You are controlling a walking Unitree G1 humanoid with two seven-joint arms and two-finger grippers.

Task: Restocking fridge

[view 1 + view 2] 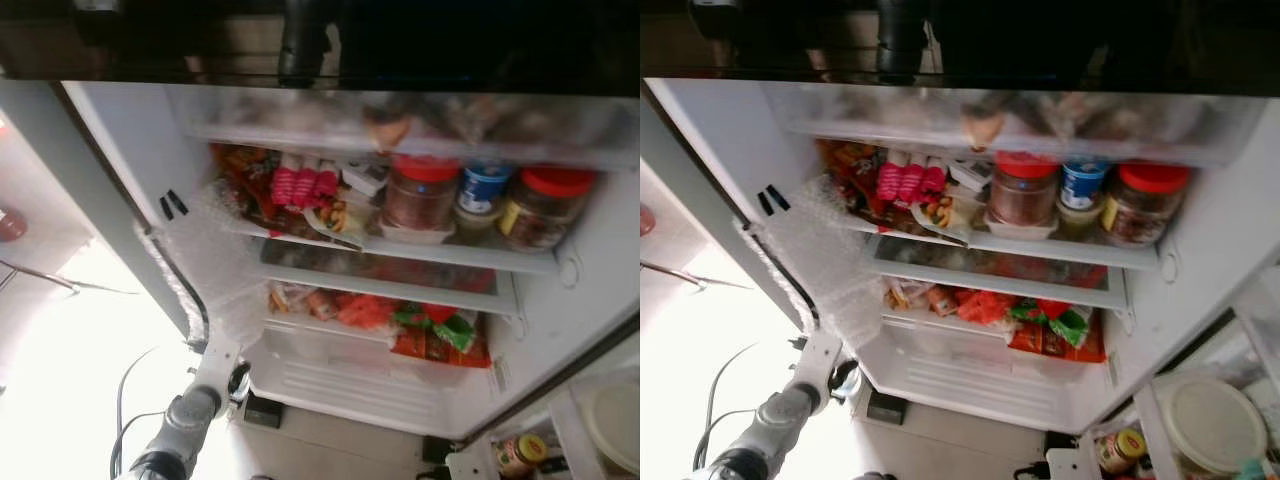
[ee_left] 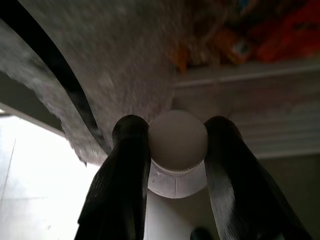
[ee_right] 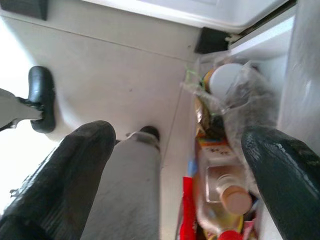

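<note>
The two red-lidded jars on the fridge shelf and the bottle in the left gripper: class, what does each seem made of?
Red-lidded jars: clear glass or plastic, since the brown contents show through; lids look like glossy plastic. Bottle, clamped by the left gripper: matte white plastic, probably, with a ridged screw cap.

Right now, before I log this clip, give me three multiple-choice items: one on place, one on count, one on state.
1. Where do the red-lidded jars stand?
A. upper shelf
B. bottom drawer
C. floor

2. How many jars have red lids?
A. one
B. two
C. four

3. The left gripper is:
A. open and bare
B. shut on a white bottle
C. shut on a red packet

Answers: 1 A, they sit beside the blue-lidded jar above the packet shelf. 2 B, one at each side of it. 3 B, both fingers press its round cap.
</note>
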